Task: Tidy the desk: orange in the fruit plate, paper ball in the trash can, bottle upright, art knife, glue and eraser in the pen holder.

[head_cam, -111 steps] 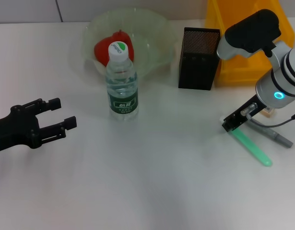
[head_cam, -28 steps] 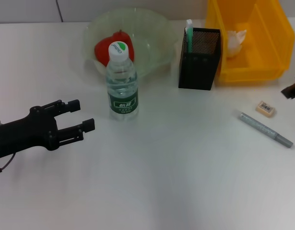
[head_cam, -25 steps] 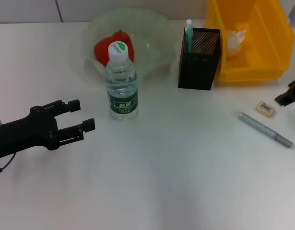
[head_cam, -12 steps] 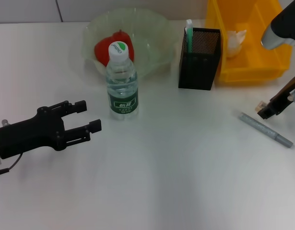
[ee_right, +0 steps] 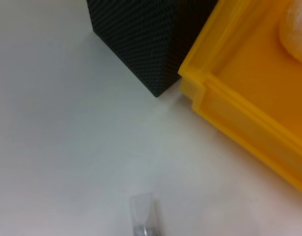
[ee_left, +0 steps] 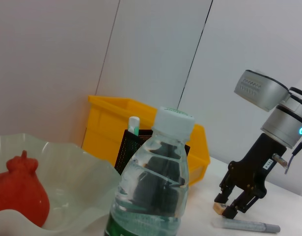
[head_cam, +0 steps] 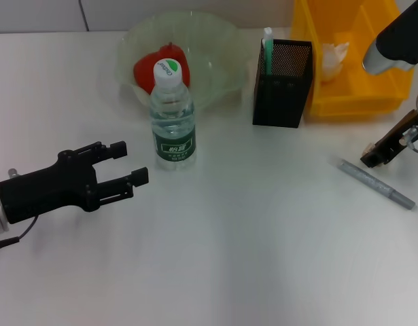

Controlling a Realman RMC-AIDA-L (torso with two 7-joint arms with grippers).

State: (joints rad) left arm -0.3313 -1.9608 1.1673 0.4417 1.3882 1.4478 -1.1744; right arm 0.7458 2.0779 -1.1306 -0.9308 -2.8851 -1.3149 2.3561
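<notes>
Shifted since earlier, right gripper (head_cam: 373, 158) fingers straddle the eraser (ee_left: 218, 208), unclenched

Desk (head_cam: 249, 258): you see a plain white top.
Fruit plate (head_cam: 222, 68): stands at the far edge, left of centre.
Bottle (head_cam: 172, 115): upright, just in front of the plate.
Pen holder (head_cam: 282, 85): stands right of the plate, w/ its side touching the trash can.
Trash can (head_cam: 372, 64): far right corner.
Art knife (head_cam: 377, 183): lies flat at right, diagonal, near the front of the can.
Eraser (ee_left: 218, 208): beside the knife, on the desk or not you can't tell.
</notes>
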